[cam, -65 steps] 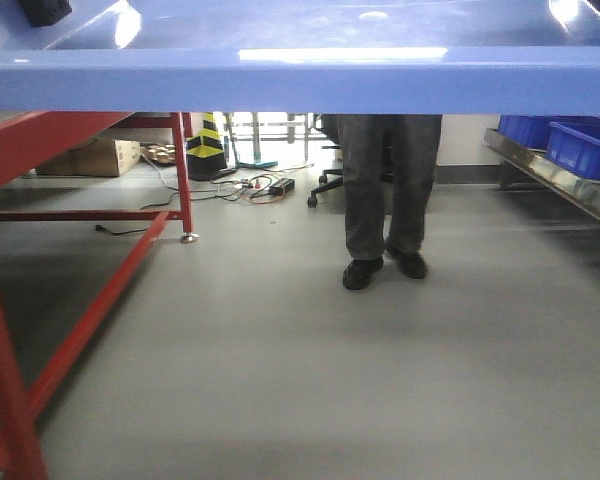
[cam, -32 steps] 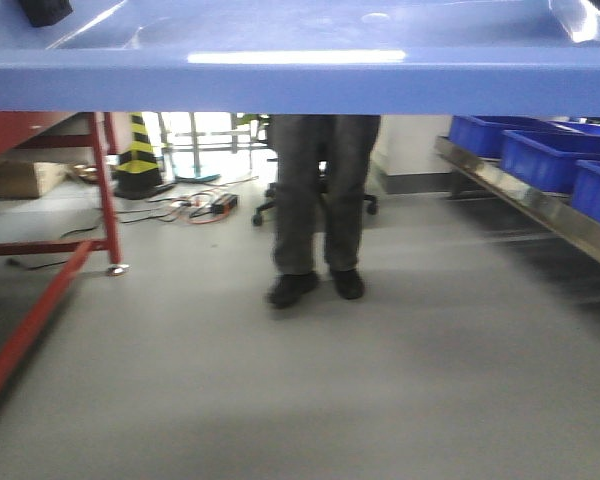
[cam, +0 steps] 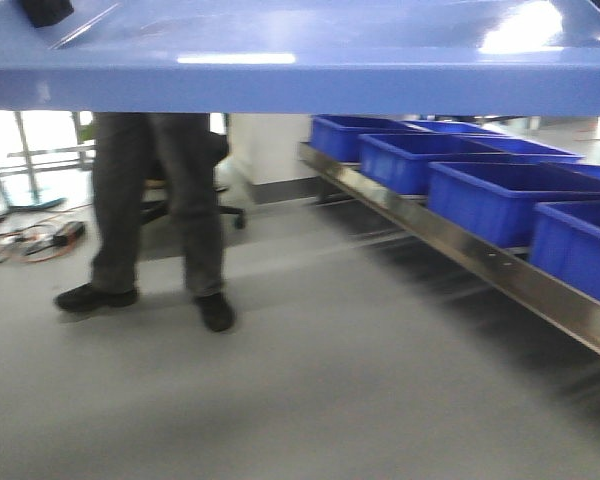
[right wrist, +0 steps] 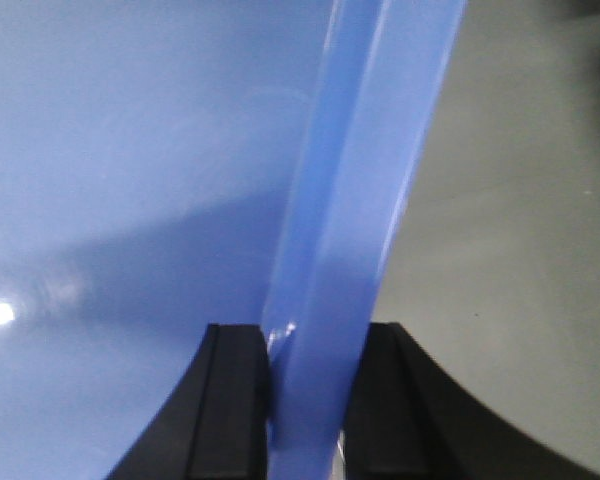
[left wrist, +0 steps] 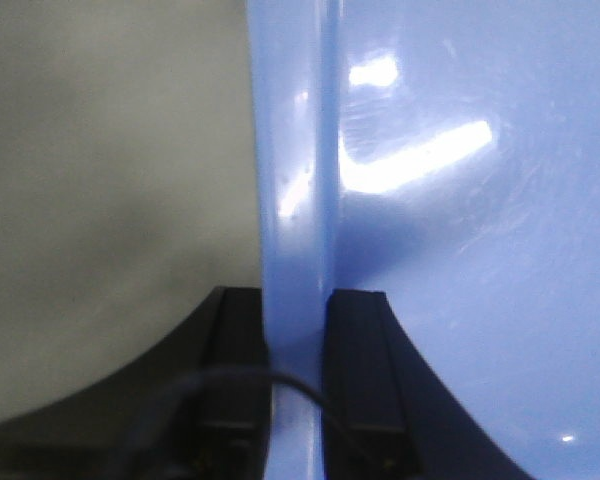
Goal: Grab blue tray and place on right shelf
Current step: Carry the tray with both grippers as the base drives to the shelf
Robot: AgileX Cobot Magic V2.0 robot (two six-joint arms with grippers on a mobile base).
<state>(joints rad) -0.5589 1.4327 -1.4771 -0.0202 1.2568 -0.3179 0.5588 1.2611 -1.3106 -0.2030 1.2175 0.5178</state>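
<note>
While left fingers (left wrist: 235, 375) and right fingers (right wrist: 235, 400) pinch blue tray (cam: 300, 75), grey floor (cam: 310, 400), right shelf (cam: 480, 262), bins (cam: 480, 195).

- Tray (cam: 300, 85): spans the whole top of the front view, raised above the floor (cam: 310, 400), near rim toward the camera.
- Left hand (left wrist: 297, 300): at the tray's left rim, one finger on each side and both touching it. Tray interior to its right, floor to its left.
- Right hand (right wrist: 313, 335): at the tray's right rim, clamped the same way. Tray interior to its left, floor to its right.
- Right shelf (cam: 460, 255): on the right, running from far centre to near right, lower than the tray.
- Bins (cam: 490, 195): four in a row on the right shelf, side by side.
- Person's legs (cam: 160, 210): standing on the floor, left of centre, beyond the tray.
- Chair base (cam: 225, 212): just behind the legs.
- Cables (cam: 35, 240): on the floor, far left.
</note>
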